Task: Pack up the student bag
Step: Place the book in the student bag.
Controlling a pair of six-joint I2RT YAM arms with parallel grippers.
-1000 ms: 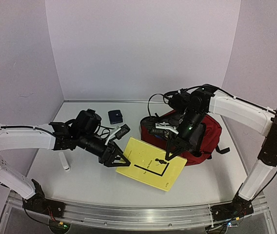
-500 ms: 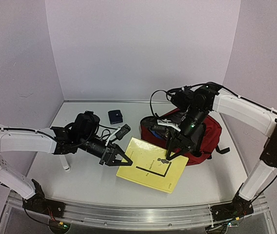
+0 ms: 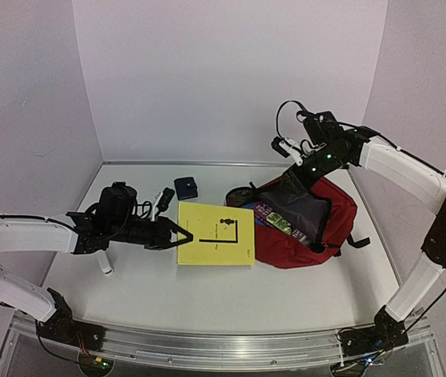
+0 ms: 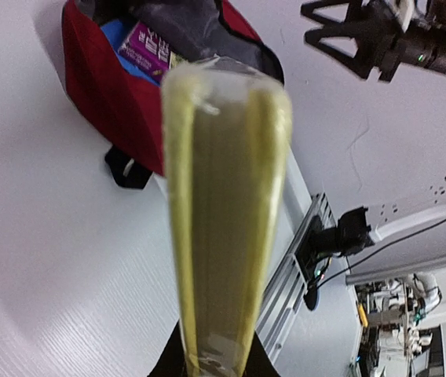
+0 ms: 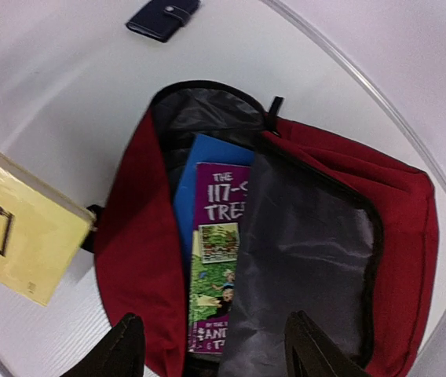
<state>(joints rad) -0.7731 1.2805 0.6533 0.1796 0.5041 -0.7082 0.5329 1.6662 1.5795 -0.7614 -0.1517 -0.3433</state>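
Moved: R gripper (image 5: pixel 213 345) has lifted off the yellow book (image 3: pixel 215 234), now over the bag; book swung level.
L gripper (image 3: pixel 173 233): clamped on book's left edge, sole carrier.
R jaws: spread wide, empty, clear of entry path.
Bag (image 3: pixel 334 206): just right of book, mouth gaping; purple book (image 5: pixel 223 236) inside.

White worktop (image 3: pixel 207 302), lilac walls. Dark blue snap wallet (image 3: pixel 184 187) lies flat near the back wall. Just left of it is the L gripper's camera mount. White pen (image 3: pixel 106 265) at left-front, well apart from the wallet. Yellow book (image 3: pixel 215 234), black line drawing on cover, mid-worktop. Aluminium rail (image 3: pixel 207 351) along the near edge.
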